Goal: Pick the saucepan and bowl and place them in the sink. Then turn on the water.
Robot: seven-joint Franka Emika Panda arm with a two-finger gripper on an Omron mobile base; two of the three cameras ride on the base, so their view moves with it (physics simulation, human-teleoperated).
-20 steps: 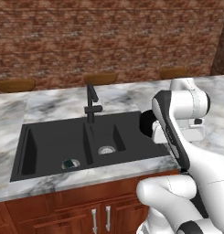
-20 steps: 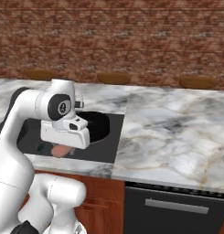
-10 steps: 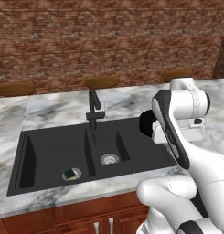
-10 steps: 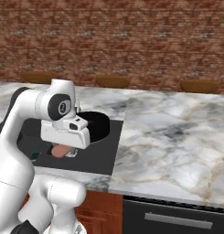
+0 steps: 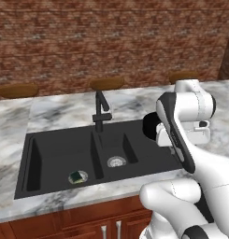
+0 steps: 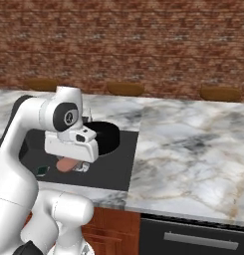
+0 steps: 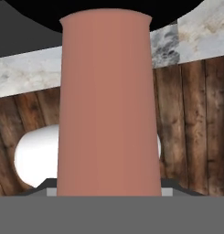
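My gripper (image 6: 73,166) is shut on the salmon-pink handle (image 7: 109,105) of the saucepan (image 6: 105,137). The black pan is held level above the right end of the sink (image 5: 60,149). In the left base view the saucepan (image 5: 150,127) peeks out from behind my forearm, over the sink's right rim. In the hand view the handle runs up the middle to the black pan (image 7: 109,11), with a dark fingertip (image 7: 48,183) at its foot on either side. The black faucet (image 5: 101,112) stands behind the divider and no water runs from it. The bowl is out of view.
Grey-veined marble counter (image 6: 193,149) surrounds the sink and runs far to its right. A brick wall (image 5: 111,42) rises behind it. The right basin has a steel drain (image 5: 116,161); something green lies on the left basin's drain (image 5: 77,176). Wooden cabinet fronts (image 5: 64,226) lie below.
The whole scene has shifted slightly in both base views, so the base has moved. The arm keeps its pose and still holds the saucepan by the handle.
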